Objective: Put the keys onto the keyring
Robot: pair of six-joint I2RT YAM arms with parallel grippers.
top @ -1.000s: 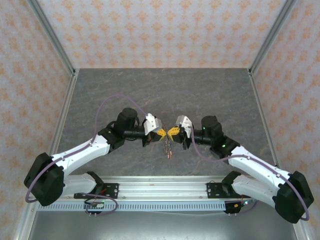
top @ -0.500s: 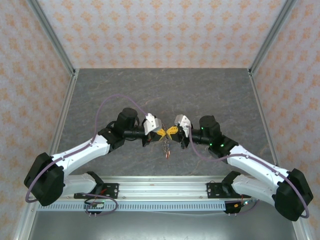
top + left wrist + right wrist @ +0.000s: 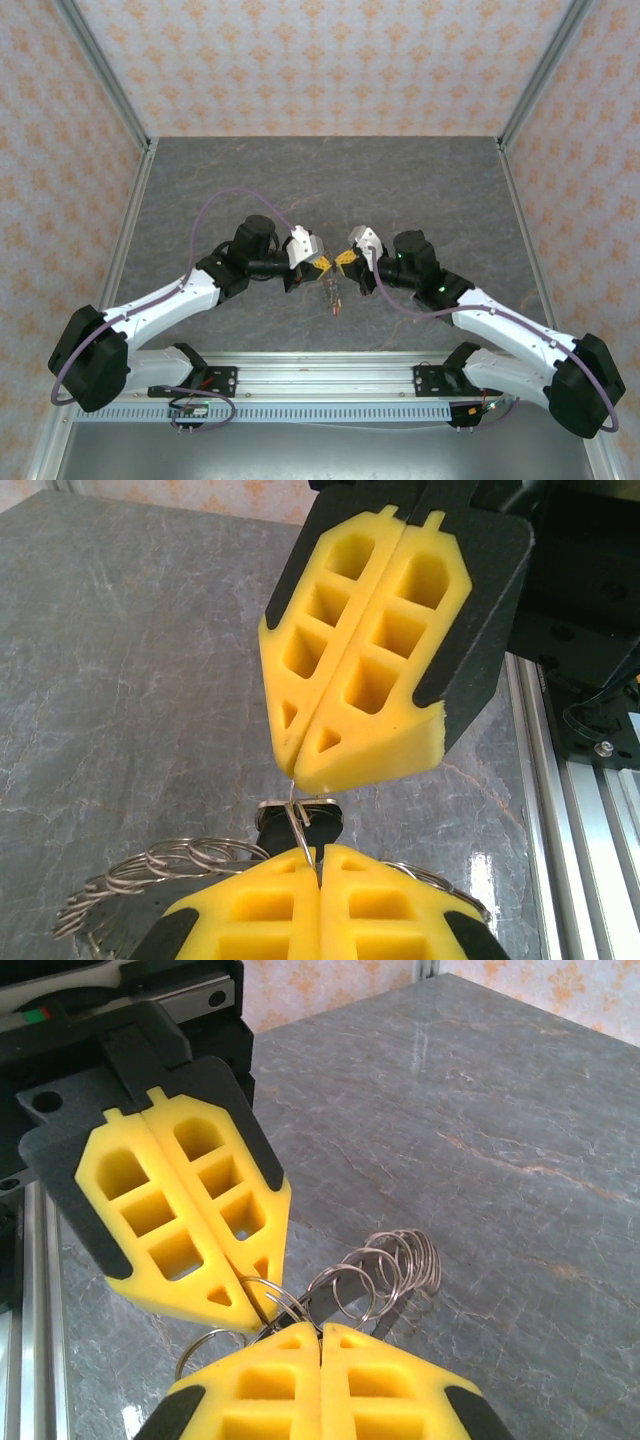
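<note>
My two grippers meet tip to tip above the middle of the table, left gripper [image 3: 322,264] and right gripper [image 3: 343,262], both shut. Between them they pinch a thin wire loop [image 3: 297,815] of the keyring. The keyring's coil of silver rings [image 3: 432,1263] juts out past the tips and hangs under them [image 3: 333,295]. In the left wrist view my left gripper [image 3: 321,852] holds the wire from below, the right gripper [image 3: 297,765] from above, and the coil [image 3: 190,848] lies to the left. A black-headed key [image 3: 329,829] hangs on the wire. A dark key blade [image 3: 326,1301] passes under the rings beside the right gripper [image 3: 321,1328] and left gripper [image 3: 255,1305].
The grey marbled tabletop [image 3: 330,180] stretches bare behind the grippers. Patterned walls and metal posts [image 3: 105,70] close in the sides and back. The aluminium rail [image 3: 320,370] carrying both arm bases runs along the near edge.
The right arm has edged a little to the left, bringing its gripper closer against the left one. The left arm and the hanging bundle stay where they were.
</note>
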